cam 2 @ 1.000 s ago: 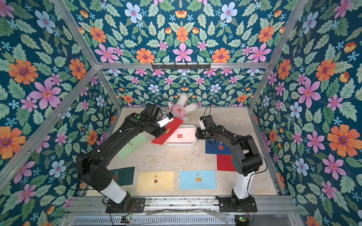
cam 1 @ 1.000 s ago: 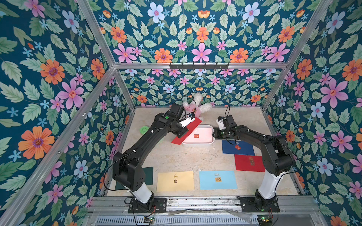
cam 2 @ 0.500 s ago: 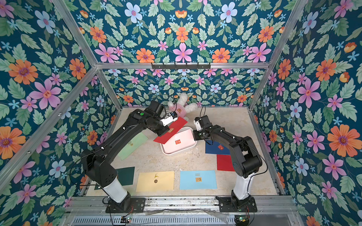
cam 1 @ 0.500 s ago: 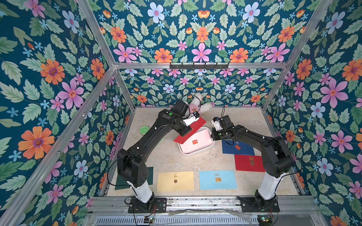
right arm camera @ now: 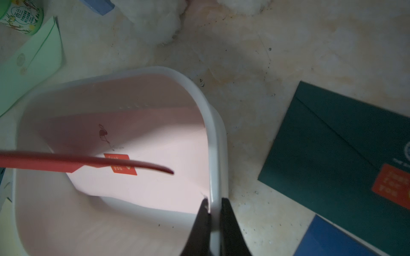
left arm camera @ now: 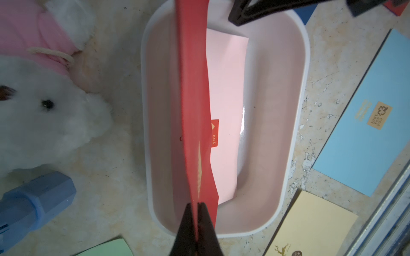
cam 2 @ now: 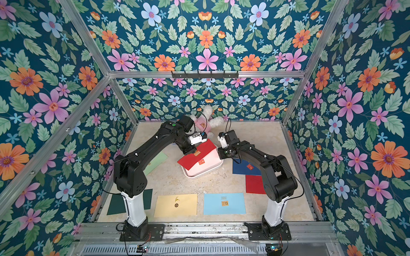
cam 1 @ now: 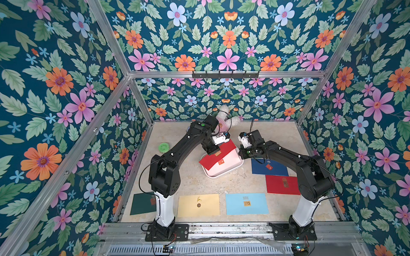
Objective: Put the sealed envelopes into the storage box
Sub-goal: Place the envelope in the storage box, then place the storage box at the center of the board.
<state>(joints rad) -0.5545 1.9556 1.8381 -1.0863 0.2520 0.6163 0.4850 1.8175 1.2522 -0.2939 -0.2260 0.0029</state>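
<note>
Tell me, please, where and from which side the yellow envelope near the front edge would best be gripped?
The yellow envelope lies flat on the table, so take a long edge, probably the front one, from above, sliding a finger under it. Neighbours flank its short ends.

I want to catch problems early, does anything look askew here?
Yes. The storage box sits skewed to the table edges, its rim pinched by the right hand. The red envelope is held tilted over it.

A red envelope [left arm camera: 195,93], held edge-on, hides part of the sticker on the pink envelope [left arm camera: 226,88]. The plush rabbit [cam 1: 224,120], at 12 o'clock, sits half behind the left arm. A dark green envelope [cam 1: 142,203] lies partly behind that arm's base.
</note>
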